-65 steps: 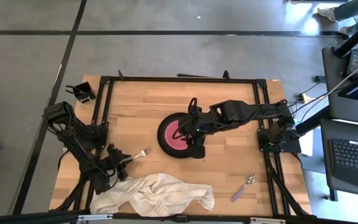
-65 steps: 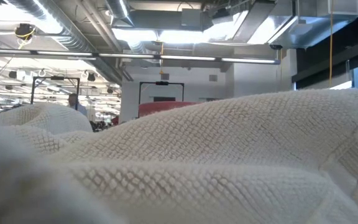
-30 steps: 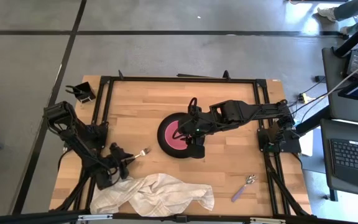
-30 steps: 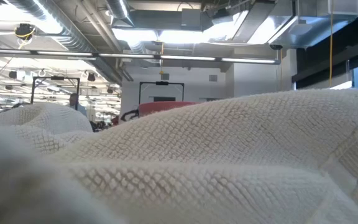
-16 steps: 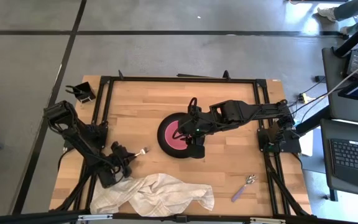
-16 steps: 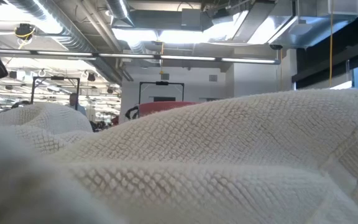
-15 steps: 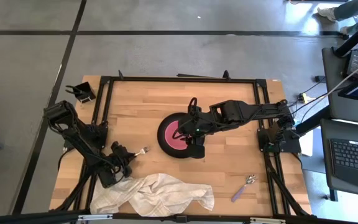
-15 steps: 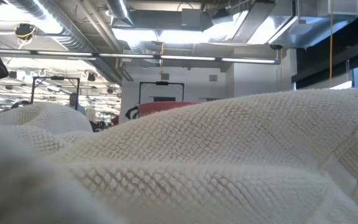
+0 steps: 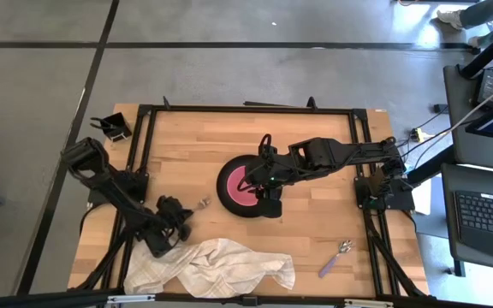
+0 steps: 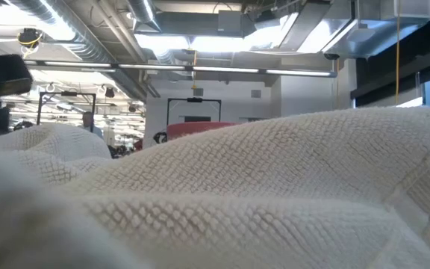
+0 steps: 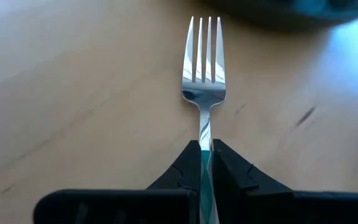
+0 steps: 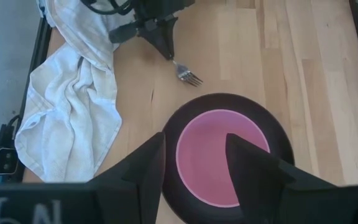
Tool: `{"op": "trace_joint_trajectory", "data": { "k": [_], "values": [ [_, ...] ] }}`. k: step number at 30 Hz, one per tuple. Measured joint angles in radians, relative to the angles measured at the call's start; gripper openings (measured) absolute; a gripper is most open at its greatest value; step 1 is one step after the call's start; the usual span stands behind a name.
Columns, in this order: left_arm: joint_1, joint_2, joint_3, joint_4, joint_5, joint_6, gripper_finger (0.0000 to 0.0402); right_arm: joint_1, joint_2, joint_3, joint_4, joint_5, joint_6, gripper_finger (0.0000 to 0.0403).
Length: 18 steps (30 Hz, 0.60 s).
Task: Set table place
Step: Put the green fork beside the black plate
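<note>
Over table point(image 9: 315, 214), left gripper point(image 9: 191, 211) carried fork point(image 11: 204, 74) closer to plate point(image 12: 173, 130)

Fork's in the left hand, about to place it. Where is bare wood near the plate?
Bare wood lies between the fork and the plate, and between the plate and spoon. Crowded: the towel in front, the right hand over the plate.
</note>
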Motion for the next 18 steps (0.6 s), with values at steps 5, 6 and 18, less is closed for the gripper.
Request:
{"op": "trace_joint_trajectory", "data": {
  "k": [5, 6, 18],
  "values": [
    [0.092, 0.0, 0.127, -0.207, 0.002, 0.002, 0.0013, -0.001, 0.0, 0.0, 0.0, 0.0, -0.022, 0.017],
    [0.111, 0.0, 0.158, -0.263, 0.01, 0.002, 0.0013, -0.001, 0.0, 0.0, 0.0, 0.0, -0.026, 0.017],
    [0.345, 0.0, 0.422, -0.636, 0.044, -0.123, 0.0015, -0.024, 0.0, 0.0, 0.0, 0.0, -0.01, 0.017]
  ]
}}
